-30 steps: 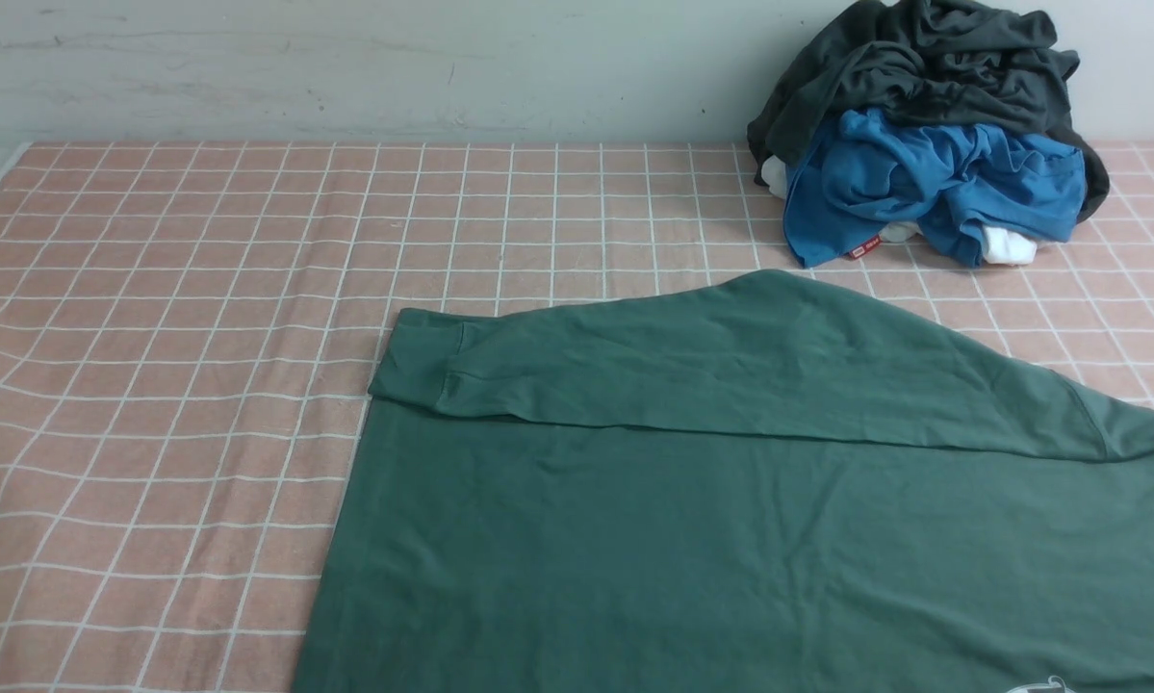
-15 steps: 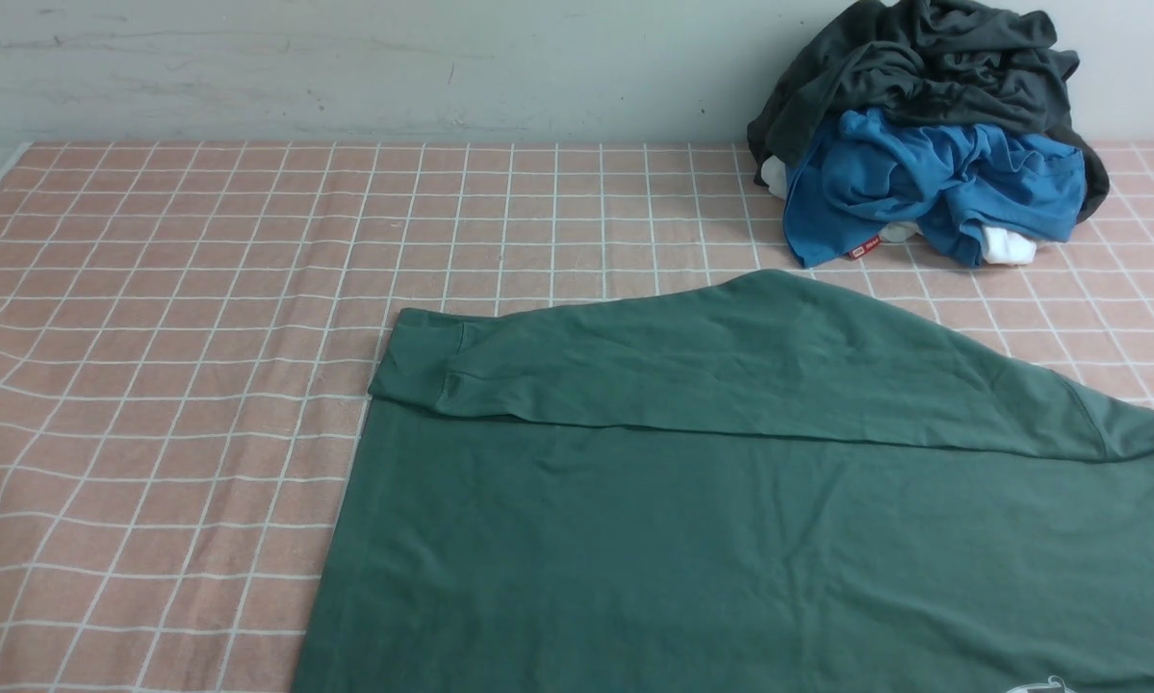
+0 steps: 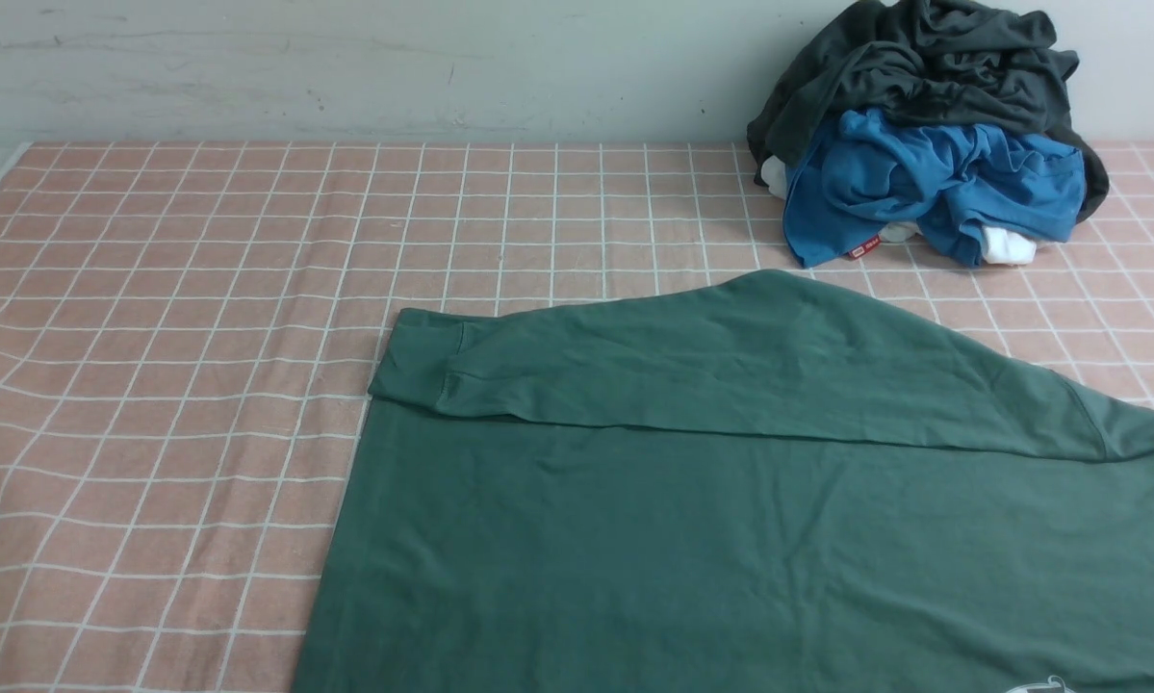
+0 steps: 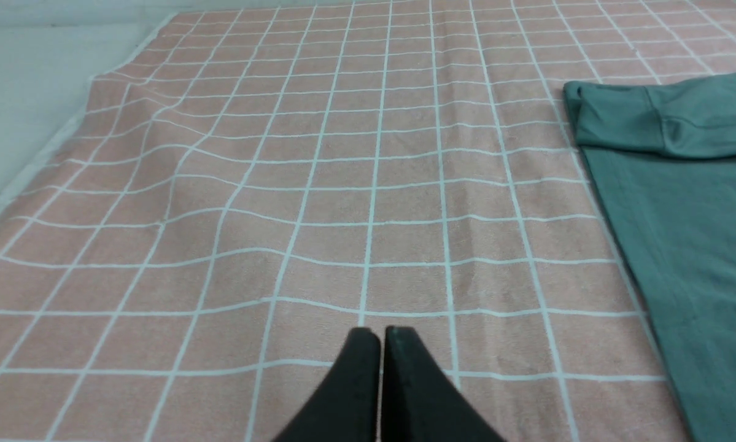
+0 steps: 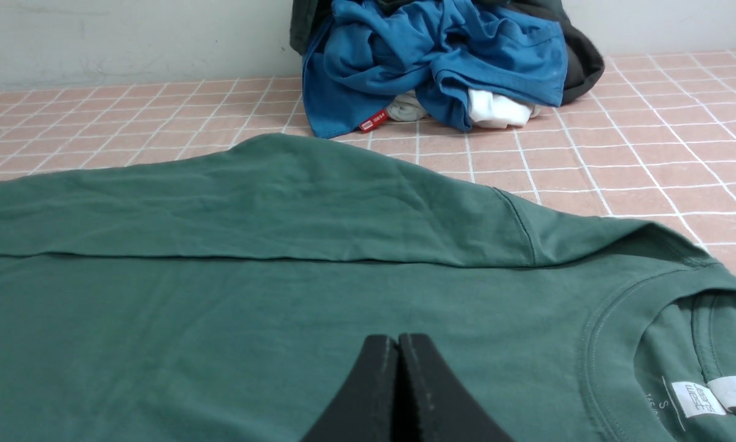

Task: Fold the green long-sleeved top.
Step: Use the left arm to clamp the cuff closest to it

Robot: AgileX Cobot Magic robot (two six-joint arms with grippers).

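While your two grippers hang with fingers pressed together and nothing between them, the green long-sleeved top (image 3: 730, 558) lies flat on the pink checked cloth (image 3: 172, 289). It fills the near right part of the front view and runs off its lower and right edges. One sleeve (image 3: 750, 366) is laid across the body of the top, its cuff (image 3: 423, 358) reaching the garment's left edge and slightly overhanging it.

You see the left gripper (image 4: 381, 334) over bare cloth, well apart from the top, whose hem edge and cuff lie toward the robot's right of it. The right gripper (image 5: 398, 341) sits over the body of the top, on the near side of the folded sleeve. The collar (image 5: 644, 307) is near it toward the robot's right, with a white label (image 5: 692, 399) showing inside the neck. Neither gripper touches the surface beneath it.

At the far right of the cloth, against the pale wall (image 3: 346, 67), a pile of clothes (image 3: 923, 135) rests apart from the top. It has a dark grey garment (image 3: 923, 58) uppermost, a blue garment (image 3: 923, 183) with a small red tag (image 3: 861, 251) below it, and white fabric (image 3: 1008, 248) poking out at the base. The cloth is rippled on the robot's left side.
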